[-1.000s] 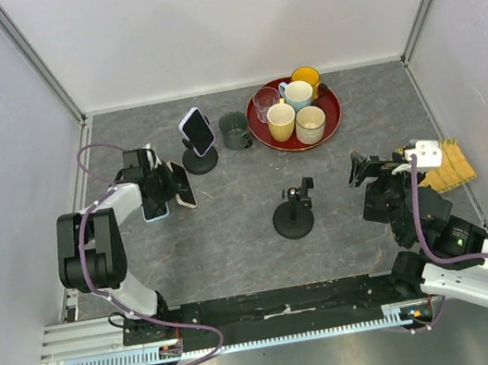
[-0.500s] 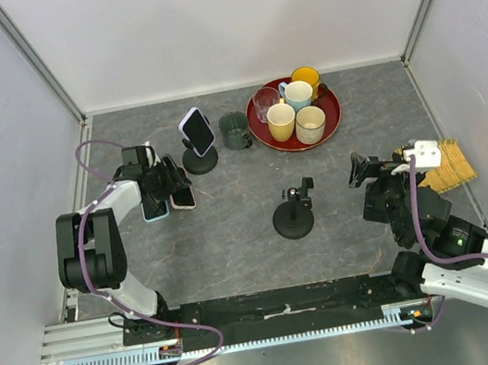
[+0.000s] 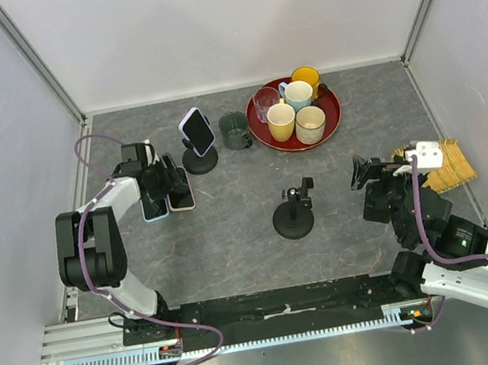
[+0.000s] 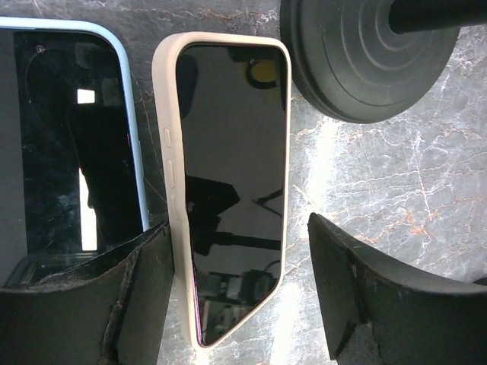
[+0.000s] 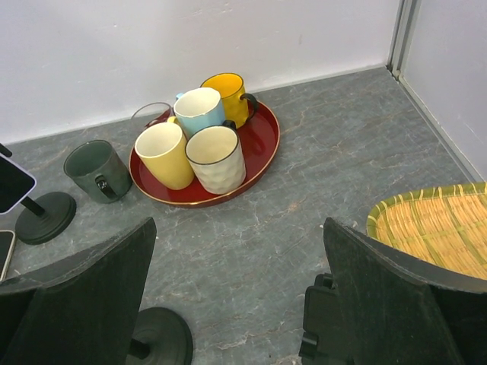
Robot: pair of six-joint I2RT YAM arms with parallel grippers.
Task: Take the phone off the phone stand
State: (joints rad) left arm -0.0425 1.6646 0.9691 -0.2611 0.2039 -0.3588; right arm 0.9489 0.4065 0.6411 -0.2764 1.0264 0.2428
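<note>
While the left claw [image 4: 240, 300] hangs released, its fingers [image 4: 384, 293] straddling the cream-cased phone [image 4: 228, 190], that phone lies flat and screen-up on the tabletop [image 4: 380, 190]. One finger sits just beside the long edge nearest the blue-cased phone [image 4: 68, 137], which runs parallel close by. The other finger stands apart across a strip of marble. The phone's far corner nears the round base of the loaded phone stand [image 3: 201, 160]. The bare stand [image 3: 294, 216] is well apart. By the bamboo tray [image 3: 452, 164], the right claw [image 3: 366, 170] gapes wide, holding nothing.
</note>
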